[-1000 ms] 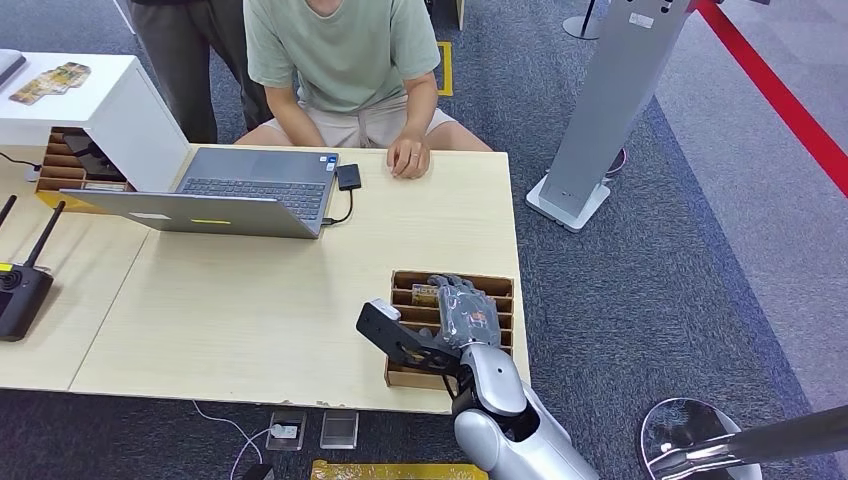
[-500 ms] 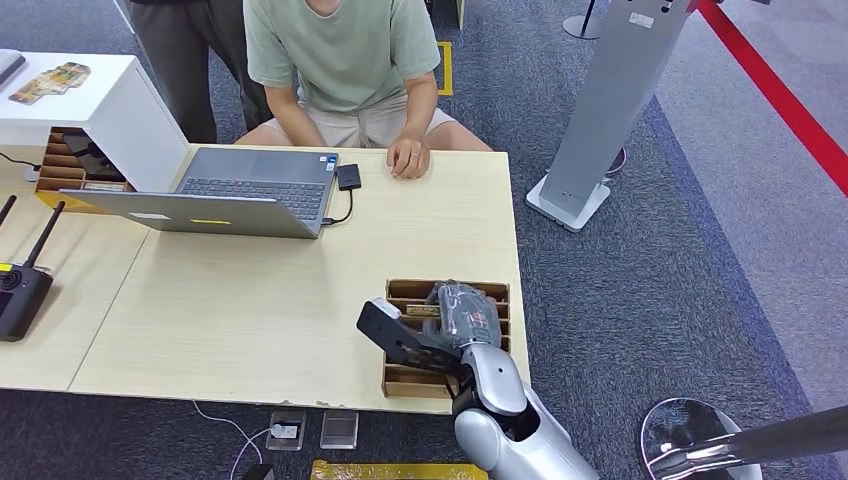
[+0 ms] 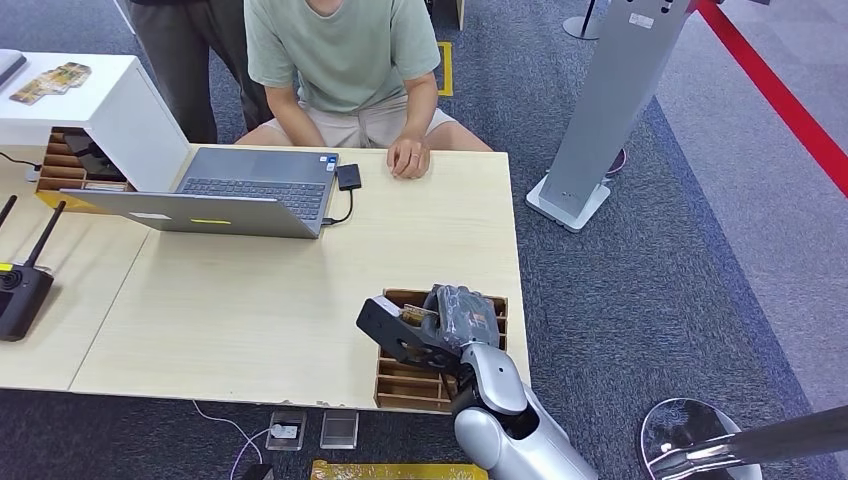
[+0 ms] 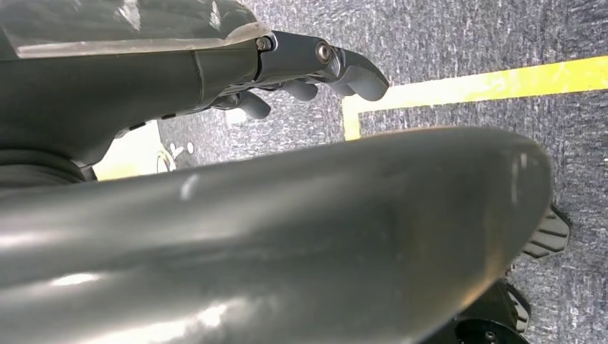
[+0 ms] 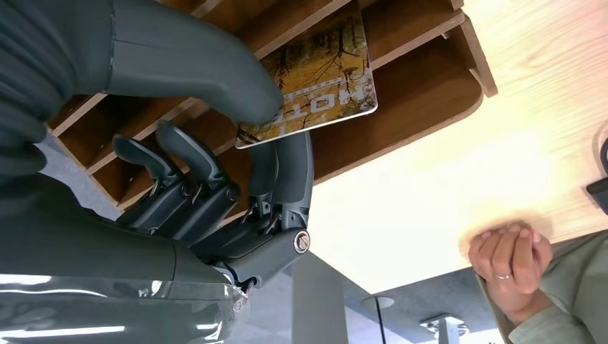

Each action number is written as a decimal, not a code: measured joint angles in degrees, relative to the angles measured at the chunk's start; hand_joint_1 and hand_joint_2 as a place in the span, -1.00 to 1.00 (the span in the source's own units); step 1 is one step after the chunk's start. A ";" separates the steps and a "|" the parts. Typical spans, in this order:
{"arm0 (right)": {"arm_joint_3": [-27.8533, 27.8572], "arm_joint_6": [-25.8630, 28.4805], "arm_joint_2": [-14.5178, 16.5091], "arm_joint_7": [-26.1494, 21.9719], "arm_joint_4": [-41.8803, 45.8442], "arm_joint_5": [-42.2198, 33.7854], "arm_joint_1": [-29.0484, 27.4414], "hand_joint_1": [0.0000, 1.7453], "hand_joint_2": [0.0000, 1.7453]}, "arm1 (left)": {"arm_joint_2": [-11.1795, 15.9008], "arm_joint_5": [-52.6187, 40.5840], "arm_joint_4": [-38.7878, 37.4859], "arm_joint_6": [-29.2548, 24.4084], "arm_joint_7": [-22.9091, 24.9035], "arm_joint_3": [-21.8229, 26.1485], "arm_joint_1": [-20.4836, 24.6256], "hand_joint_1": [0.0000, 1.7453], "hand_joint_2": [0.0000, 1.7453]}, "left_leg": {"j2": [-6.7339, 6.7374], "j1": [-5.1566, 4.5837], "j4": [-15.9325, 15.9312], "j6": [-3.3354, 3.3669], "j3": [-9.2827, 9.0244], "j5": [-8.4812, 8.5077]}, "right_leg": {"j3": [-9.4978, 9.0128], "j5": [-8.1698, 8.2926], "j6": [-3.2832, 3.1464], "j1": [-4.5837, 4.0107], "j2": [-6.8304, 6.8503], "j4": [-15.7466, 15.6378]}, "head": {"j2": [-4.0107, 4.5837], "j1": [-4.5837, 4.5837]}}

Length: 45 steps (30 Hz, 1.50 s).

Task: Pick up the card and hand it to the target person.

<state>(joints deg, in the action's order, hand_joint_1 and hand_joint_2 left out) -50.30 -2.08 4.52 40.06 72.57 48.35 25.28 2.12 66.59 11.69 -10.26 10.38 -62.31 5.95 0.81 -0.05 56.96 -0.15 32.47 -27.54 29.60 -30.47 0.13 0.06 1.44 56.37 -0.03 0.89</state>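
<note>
A yellow-brown printed card (image 5: 323,79) stands in a slot of the wooden slotted box (image 3: 395,385) at the table's near right edge. My right hand (image 3: 462,318) pinches it: the thumb (image 5: 215,79) presses on its face and darker fingers (image 5: 287,172) lie under it. In the head view the card (image 3: 418,315) peeks out just left of the hand. A person in a green shirt (image 3: 340,50) sits at the table's far side, one hand (image 3: 408,158) resting on the tabletop. My left hand (image 4: 315,72) hangs beside my body over the carpet, holding nothing.
An open laptop (image 3: 240,190) sits between the person and the box. A black controller with antennas (image 3: 20,290) lies at the far left, with a white cabinet (image 3: 80,90) and another wooden box (image 3: 70,165) behind it. A grey stand (image 3: 600,110) rises right of the table.
My right hand has drawn back toward me and curled tighter on the card. The wooden box has slid with it toward the table's front edge.
</note>
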 joint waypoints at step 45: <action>-0.51 15.69 2.90 -30.36 -5.49 -2.13 15.01 1.00 1.00 | 0.02 -1.77 0.00 1.42 -3.19 -0.03 0.19 -1.00 -1.00 | -0.09 0.00 0.00 0.03 0.06 0.07 | -0.01 0.01 0.00 -0.01 0.07 0.07 | 0.01 0.05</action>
<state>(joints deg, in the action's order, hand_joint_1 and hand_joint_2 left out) -50.82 13.61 7.43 9.70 67.08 46.22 40.29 2.14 64.81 11.69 -8.85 7.19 -62.35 6.13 0.71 -0.05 56.95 -0.12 32.53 -27.47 29.59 -30.46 0.12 0.05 1.51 56.44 -0.02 0.93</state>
